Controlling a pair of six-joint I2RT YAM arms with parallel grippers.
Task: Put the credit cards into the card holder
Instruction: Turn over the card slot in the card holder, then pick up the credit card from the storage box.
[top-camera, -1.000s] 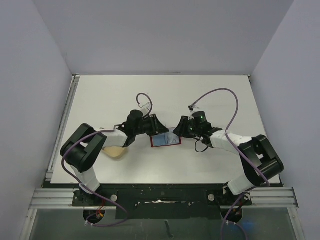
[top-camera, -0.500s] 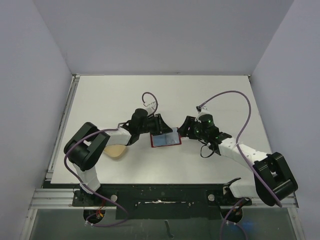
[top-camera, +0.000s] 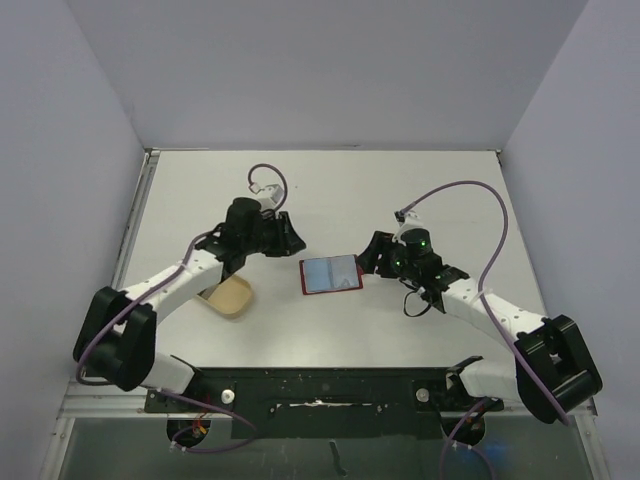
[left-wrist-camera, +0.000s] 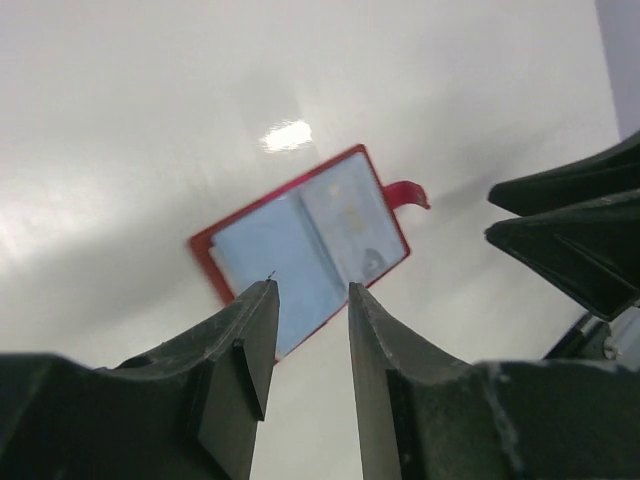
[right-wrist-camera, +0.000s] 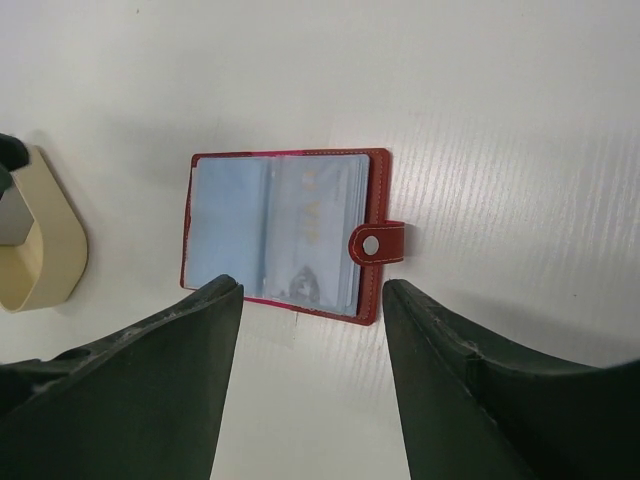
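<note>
The red card holder (top-camera: 330, 274) lies open and flat on the white table, its snap tab (right-wrist-camera: 378, 242) pointing right. Pale blue fills both halves. A credit card (right-wrist-camera: 320, 215) with faint gold print shows in the right half. My left gripper (top-camera: 288, 237) hovers up and to the left of the card holder, open, with nothing between its fingers (left-wrist-camera: 310, 290). My right gripper (top-camera: 373, 258) is just right of the card holder, open wide and holding nothing (right-wrist-camera: 312, 285). No loose card lies on the table.
A tan oval dish (top-camera: 240, 287) sits left of the card holder, under the left forearm. Something grey shows inside it at the right wrist view's left edge (right-wrist-camera: 12, 215). Grey walls enclose the table on three sides.
The left arm has swung back to the upper left, off the card holder, partly covering the dish. The right gripper has opened wider and drawn slightly right. The card holder now lies free.
</note>
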